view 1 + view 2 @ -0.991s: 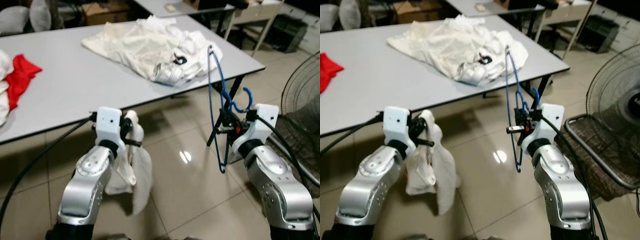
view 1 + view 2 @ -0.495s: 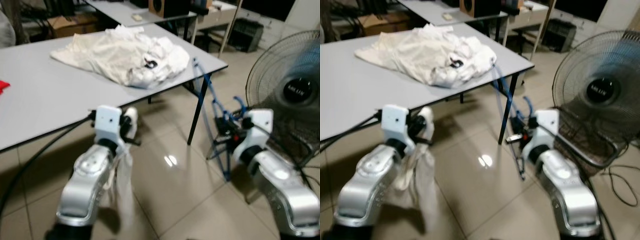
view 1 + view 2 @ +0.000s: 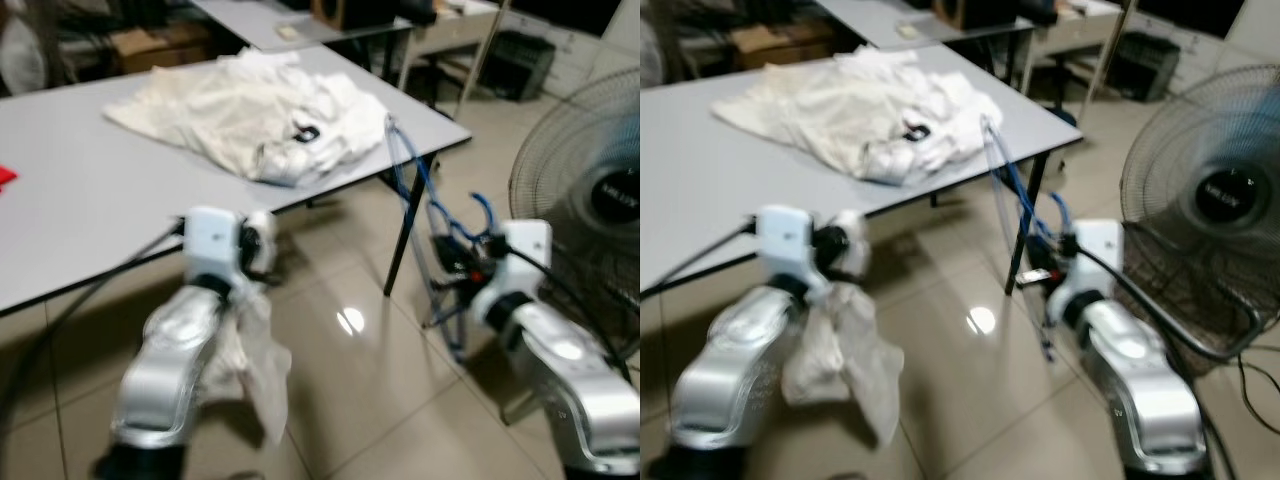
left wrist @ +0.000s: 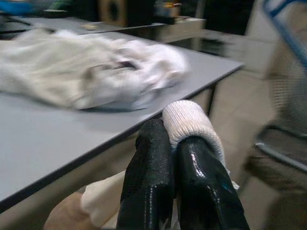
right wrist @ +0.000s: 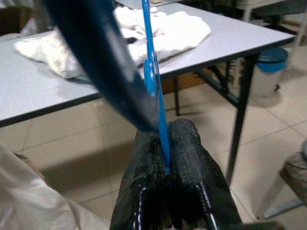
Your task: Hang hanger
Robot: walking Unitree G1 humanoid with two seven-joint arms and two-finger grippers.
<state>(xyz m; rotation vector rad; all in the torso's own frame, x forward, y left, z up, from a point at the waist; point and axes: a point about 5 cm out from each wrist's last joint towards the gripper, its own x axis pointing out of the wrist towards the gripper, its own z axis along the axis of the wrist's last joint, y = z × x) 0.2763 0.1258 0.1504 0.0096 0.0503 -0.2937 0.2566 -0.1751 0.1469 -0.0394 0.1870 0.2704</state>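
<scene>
Closest to me, the left end effector (image 4: 176, 143) is closed on a white cloth (image 3: 255, 350) that droops toward the tiled floor (image 3: 350, 390). Beside it, the right end effector (image 5: 165, 143) is clamped on the blue hanger (image 3: 420, 195), which stands upright just off the tabletop's (image 3: 90, 210) corner. Farther back, a white garment (image 3: 260, 115) lies heaped on the tabletop. A fan (image 3: 1210, 200) stands off to the right.

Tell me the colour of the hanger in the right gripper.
Blue hanger, clearest in the right wrist view.
</scene>
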